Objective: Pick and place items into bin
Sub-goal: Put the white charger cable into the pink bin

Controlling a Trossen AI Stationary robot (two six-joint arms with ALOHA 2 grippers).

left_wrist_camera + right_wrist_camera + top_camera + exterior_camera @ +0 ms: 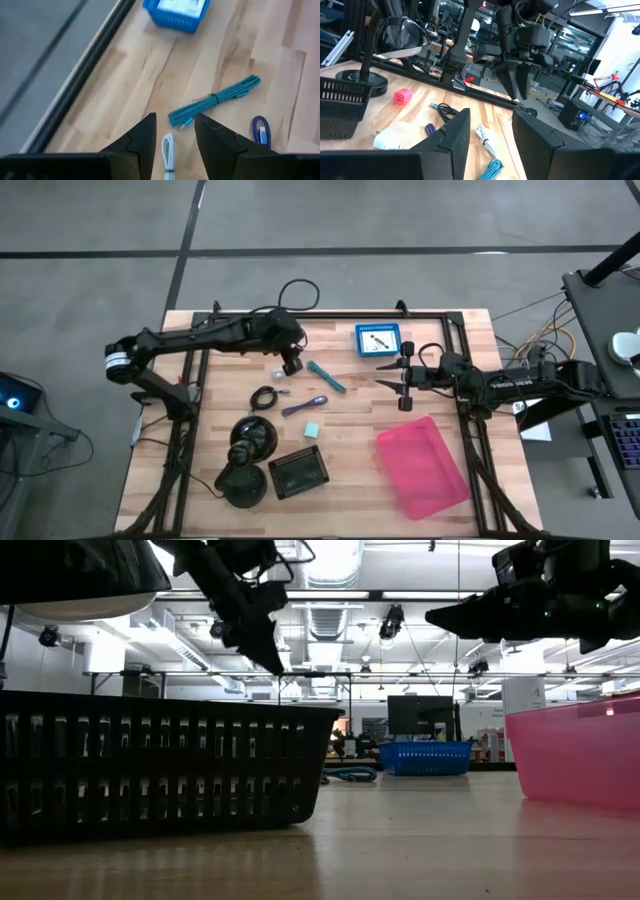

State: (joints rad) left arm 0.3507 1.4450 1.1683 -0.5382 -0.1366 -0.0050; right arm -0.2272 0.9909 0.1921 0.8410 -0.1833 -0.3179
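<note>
My left gripper [291, 366] [175, 116] is open and hovers above a small white cable bundle [168, 150] [280, 372] lying on the table, its fingers standing either side without touching. Beside the bundle lie a teal braided cable [215, 98] [327, 376], a purple cable [261, 131] [305, 406], a coiled black cable [264, 397] and a pale teal cube [313, 428]. My right gripper [400, 383] [491, 112] is open in the air, right of these items and beyond the far end of the pink bin [421, 465].
A small blue basket [378, 340] holding something white sits near the far edge. A black mesh basket [298, 472] and a black desk lamp [250, 438] stand at the near left. Black frame rails [190, 395] run along the table's sides.
</note>
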